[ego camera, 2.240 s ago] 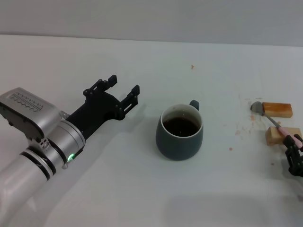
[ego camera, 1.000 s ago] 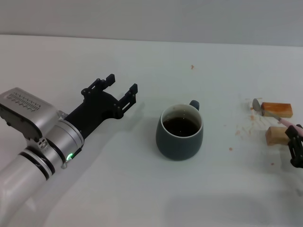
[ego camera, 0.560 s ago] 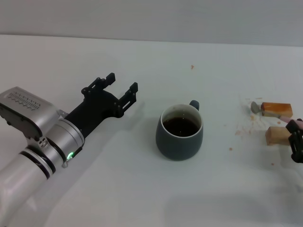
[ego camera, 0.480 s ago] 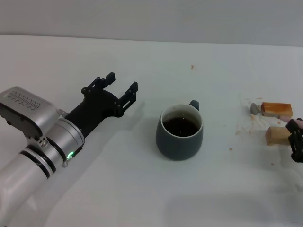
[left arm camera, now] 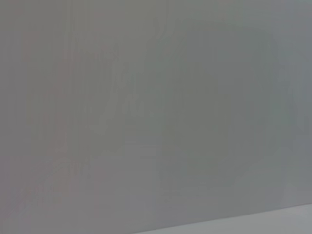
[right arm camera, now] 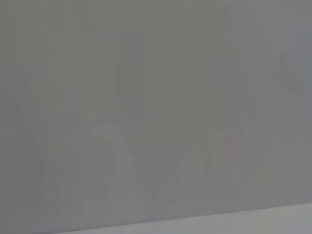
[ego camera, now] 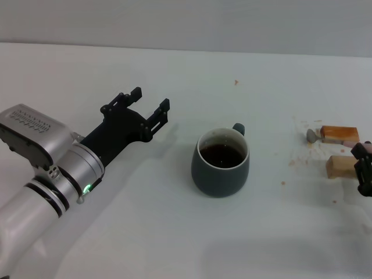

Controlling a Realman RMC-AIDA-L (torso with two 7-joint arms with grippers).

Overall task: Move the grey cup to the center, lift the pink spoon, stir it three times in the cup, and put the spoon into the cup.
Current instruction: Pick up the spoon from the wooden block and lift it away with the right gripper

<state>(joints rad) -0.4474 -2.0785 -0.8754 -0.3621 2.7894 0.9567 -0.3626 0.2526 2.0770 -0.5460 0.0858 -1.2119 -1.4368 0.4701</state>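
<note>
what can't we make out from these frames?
- Right claw: cut off by the head view's right edge; grip only partly visible.
- Pink spoon: only its bowl and a bit of handle show beside the wooden blocks; the rest is hidden.
- Both wrist views: only blank grey, nothing identifiable.
- Grey cup: handle mostly behind its body.

One cup (ego camera: 220,162) and one spoon (ego camera: 314,136). Two wooden blocks (ego camera: 340,134) (ego camera: 340,166). Two end effectors, left (ego camera: 149,106) and right (ego camera: 363,168).

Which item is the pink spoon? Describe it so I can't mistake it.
Start at the grey cup mid-table and look toward the robot's right edge, where two tan wooden blocks sit. The pink spoon is beside them, held in the right hand: slim, grey metal bowl, pale pink handle, unlike the chunky blocks.
</note>
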